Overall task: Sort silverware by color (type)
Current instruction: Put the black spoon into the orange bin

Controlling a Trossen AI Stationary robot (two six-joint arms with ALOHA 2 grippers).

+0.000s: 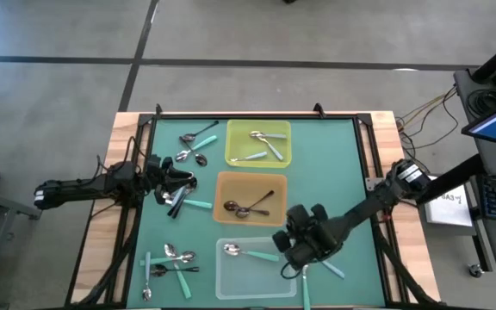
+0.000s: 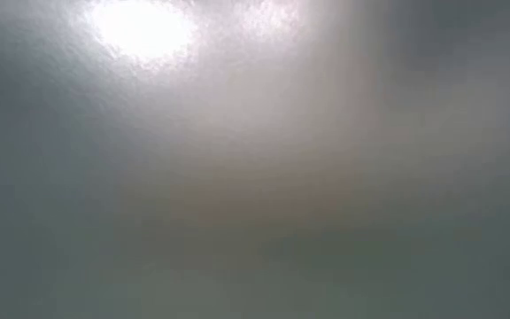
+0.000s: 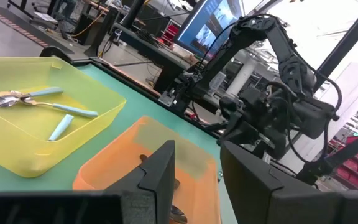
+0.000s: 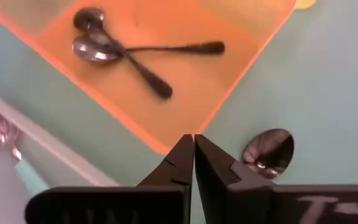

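Observation:
Spoons lie on the green mat in loose groups at the far left [image 1: 195,142], under my left gripper [image 1: 183,203] and at the near left [image 1: 169,261]. Light-blue-handled spoons [image 3: 36,102] lie in the yellow tray [image 1: 234,155]. Two dark spoons [image 4: 129,53] lie in the orange tray [image 1: 229,182]. One teal-handled spoon [image 1: 250,252] lies in the clear tray [image 1: 231,284]. My left gripper [image 3: 197,180] is open, over the mat left of the orange tray. My right gripper [image 4: 193,146] is shut near the orange tray's near right corner. A shiny spoon bowl [image 4: 267,151] lies beside it, its handle hidden.
One more teal-handled spoon and a light-blue-handled one lie on the mat right of the clear tray, under my right arm. The three trays stand in a row down the middle of the mat. The low view shows only a grey blur.

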